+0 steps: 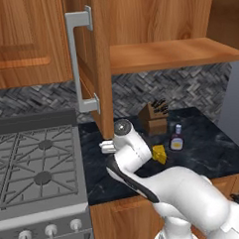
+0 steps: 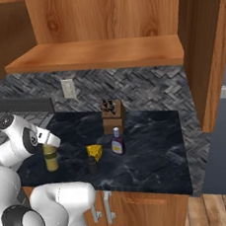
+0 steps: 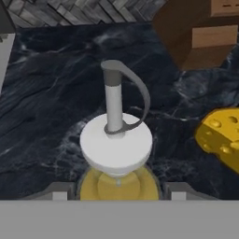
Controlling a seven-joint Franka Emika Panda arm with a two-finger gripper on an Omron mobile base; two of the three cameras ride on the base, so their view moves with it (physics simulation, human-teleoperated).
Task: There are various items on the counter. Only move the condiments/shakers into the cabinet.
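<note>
The gripper straddles the tall yellow-olive bottle near the counter's front edge — fingers flank it, contact unclear. Beyond, well apart on glossy marbled stone: black shaker, cheese wedge, pale-capped bottle, blocky knife block — then the open cabinet's bare shelf.

Arm folded low and reaching forward, wrist bent down directly above the tall yellow-olive bottle, gripper descended over its top with one finger on either side, contact not discernible.
</note>
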